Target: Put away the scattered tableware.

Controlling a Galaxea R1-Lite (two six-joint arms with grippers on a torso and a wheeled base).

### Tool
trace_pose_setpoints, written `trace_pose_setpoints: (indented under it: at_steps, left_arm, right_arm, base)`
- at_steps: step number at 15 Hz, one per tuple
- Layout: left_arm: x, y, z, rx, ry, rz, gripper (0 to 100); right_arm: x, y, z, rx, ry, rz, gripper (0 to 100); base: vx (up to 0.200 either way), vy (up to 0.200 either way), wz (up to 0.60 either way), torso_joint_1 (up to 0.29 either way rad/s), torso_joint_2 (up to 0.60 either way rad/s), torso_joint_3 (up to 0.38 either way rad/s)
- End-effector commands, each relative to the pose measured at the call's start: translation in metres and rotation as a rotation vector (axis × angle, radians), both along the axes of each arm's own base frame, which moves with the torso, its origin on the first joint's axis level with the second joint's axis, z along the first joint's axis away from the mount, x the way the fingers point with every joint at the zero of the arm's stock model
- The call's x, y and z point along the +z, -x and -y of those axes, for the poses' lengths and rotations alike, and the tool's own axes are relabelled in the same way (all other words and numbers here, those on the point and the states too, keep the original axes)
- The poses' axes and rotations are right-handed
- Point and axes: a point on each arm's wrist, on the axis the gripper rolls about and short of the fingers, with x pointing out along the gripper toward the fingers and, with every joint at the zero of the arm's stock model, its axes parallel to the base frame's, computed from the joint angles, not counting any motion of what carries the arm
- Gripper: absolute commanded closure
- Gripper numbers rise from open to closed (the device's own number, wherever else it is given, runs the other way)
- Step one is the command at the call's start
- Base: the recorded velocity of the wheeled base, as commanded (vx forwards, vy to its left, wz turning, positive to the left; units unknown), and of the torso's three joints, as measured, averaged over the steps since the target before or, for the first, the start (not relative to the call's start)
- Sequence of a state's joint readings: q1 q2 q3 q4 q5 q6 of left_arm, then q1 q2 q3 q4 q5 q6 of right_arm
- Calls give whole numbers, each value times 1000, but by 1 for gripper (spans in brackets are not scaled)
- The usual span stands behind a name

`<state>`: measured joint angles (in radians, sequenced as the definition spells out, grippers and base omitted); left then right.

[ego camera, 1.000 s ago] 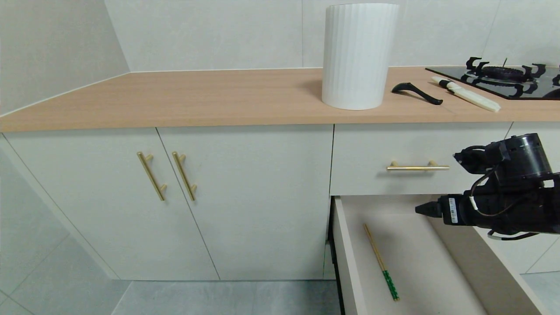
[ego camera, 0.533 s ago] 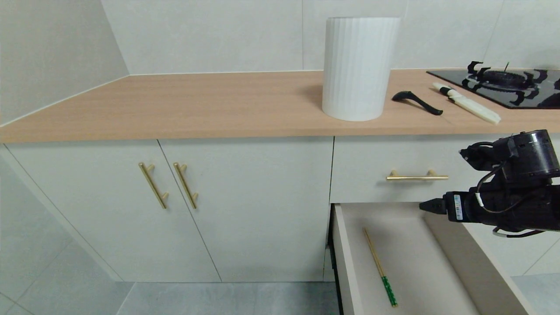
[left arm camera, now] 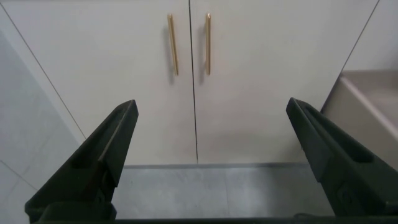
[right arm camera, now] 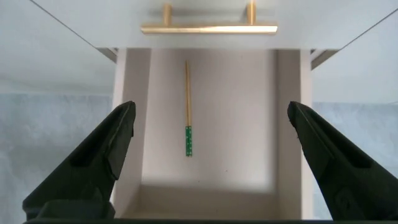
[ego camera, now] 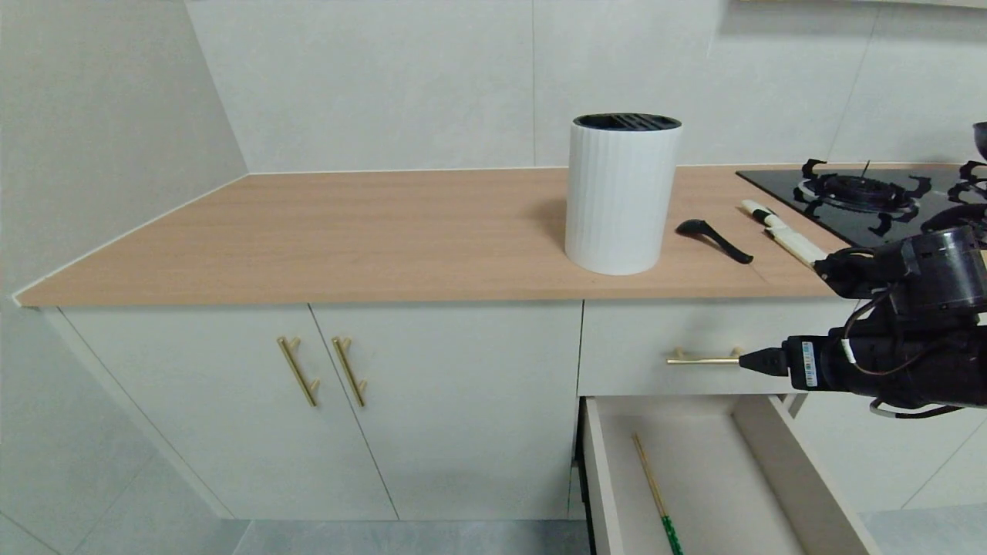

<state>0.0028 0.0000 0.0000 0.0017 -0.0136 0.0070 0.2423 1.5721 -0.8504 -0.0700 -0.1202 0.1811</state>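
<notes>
right fingers (right arm camera: 106, 162) lifted above drawer (ego camera: 779, 462) with chopstick (ego camera: 653, 486), spread empty; left fingers (left arm camera: 102, 162) spread too

Bright, even, diffuse light from above; pale tones throughout. The holder (ego camera: 623, 196) throws a soft shadow leftward across the bench (ego camera: 347, 231). A shaded band lies under the bench lip on the cabinet fronts (ego camera: 447, 385), and another crosses the upper right of the wall (ego camera: 848, 19). The drawer (ego camera: 597, 478) is dimmer toward its back. The hob (ego camera: 856, 208) shows a faint sheen, no hard glare. In the wrist views the left gripper (left arm camera: 210, 106) and right gripper (right arm camera: 210, 106) appear as dark silhouettes.
</notes>
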Motion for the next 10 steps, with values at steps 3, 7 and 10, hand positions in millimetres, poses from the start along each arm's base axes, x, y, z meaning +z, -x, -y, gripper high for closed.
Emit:
trace_pose_setpoints:
  at_steps: [3,7,10]
  left_arm:
    - [0,0,0,0,-1,-1,0]
    - [0,0,0,0,-1,-1,0]
    - [0,0,0,2,1,-1,0]
  right_arm:
    - [-1,-1,0,-1,1,-3,0]
    - [-2,-1,0,1,1,-6,0]
    - [-2,-1,0,2,4,-8,0]
  base:
    - [0,0,0,198,-492,-286]
    - [0,0,0,212,-502,-293]
    - [0,0,0,121,-289,-160]
